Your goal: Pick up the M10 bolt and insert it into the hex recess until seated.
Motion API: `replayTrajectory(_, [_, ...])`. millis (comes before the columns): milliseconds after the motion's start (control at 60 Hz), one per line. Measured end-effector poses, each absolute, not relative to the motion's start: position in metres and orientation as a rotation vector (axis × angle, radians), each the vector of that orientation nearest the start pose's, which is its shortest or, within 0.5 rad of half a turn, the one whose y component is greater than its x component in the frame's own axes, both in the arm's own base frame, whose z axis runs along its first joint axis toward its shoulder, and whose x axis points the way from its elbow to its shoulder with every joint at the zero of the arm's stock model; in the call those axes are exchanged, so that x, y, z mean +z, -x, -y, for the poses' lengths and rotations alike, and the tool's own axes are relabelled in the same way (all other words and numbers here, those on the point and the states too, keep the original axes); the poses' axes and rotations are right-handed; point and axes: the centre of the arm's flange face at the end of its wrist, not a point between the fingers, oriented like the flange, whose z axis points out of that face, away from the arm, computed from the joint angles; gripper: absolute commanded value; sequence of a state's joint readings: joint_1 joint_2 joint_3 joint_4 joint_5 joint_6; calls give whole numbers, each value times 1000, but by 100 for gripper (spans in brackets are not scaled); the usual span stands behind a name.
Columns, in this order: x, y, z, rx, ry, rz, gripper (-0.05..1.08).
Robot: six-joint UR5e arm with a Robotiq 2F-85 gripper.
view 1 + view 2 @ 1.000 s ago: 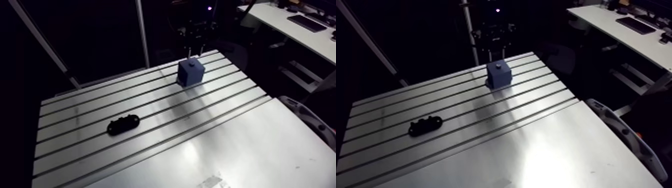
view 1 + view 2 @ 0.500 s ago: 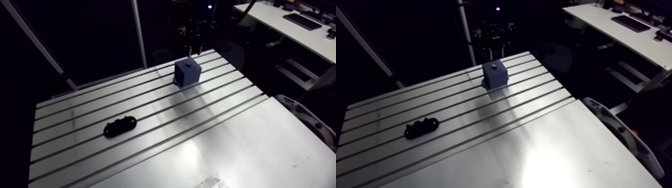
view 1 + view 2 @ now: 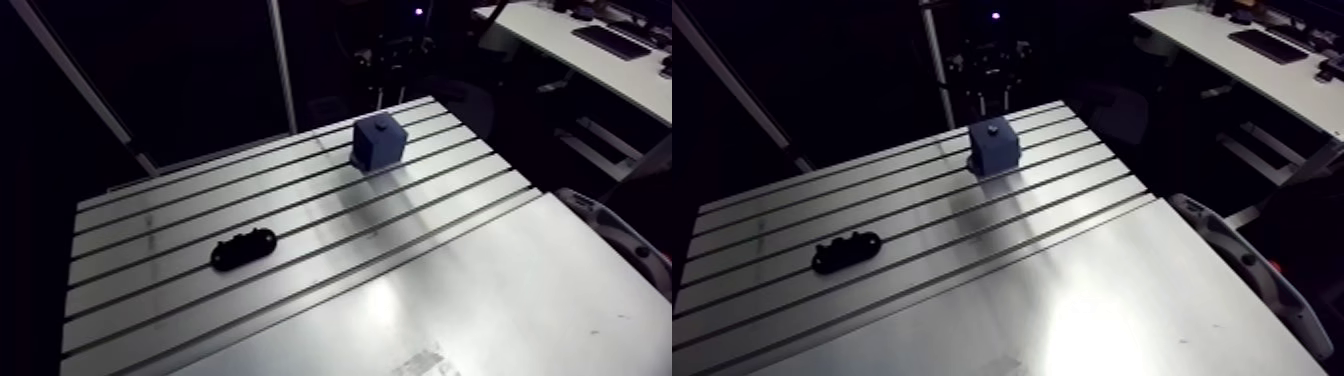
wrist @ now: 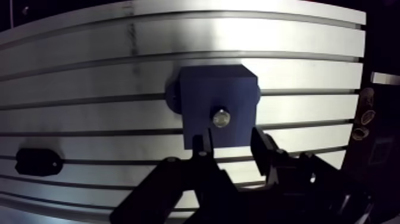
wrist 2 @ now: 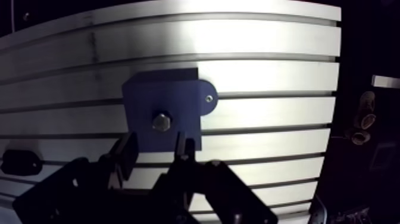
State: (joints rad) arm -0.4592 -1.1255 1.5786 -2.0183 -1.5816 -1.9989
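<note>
A blue block (image 3: 380, 143) stands near the table's far edge. The M10 bolt (image 4: 221, 118) sits upright in the recess on the block's top face, with its shiny hex head showing. In the wrist view my gripper (image 4: 231, 143) hangs above the block, open, with nothing between its fingers. The bolt head lies just ahead of the gap, apart from both fingertips (image 4: 201, 142). In the arm view the gripper is a dark shape above and behind the block.
A small black part (image 3: 243, 248) lies flat on the slotted aluminium table (image 3: 450, 290), well to the left of the block. The table's far edge runs close behind the block. A smooth plate covers the near right of the table.
The gripper has risen away from the block's top, leaving the bolt in the recess. The arm view has shifted slightly. Block and black part have not moved.
</note>
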Motion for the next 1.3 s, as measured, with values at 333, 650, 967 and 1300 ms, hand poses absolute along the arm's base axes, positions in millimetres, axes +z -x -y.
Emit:
replayTrajectory(333, [263, 631, -164, 5, -52, -3123, 53])
replayTrajectory(650, [252, 635, -166, -3, -64, -3116, 53])
replayTrajectory(967, [248, 637, -166, -2, -66, -3119, 54])
replayTrajectory(1300, [247, 636, -166, 5, -66, -3113, 55])
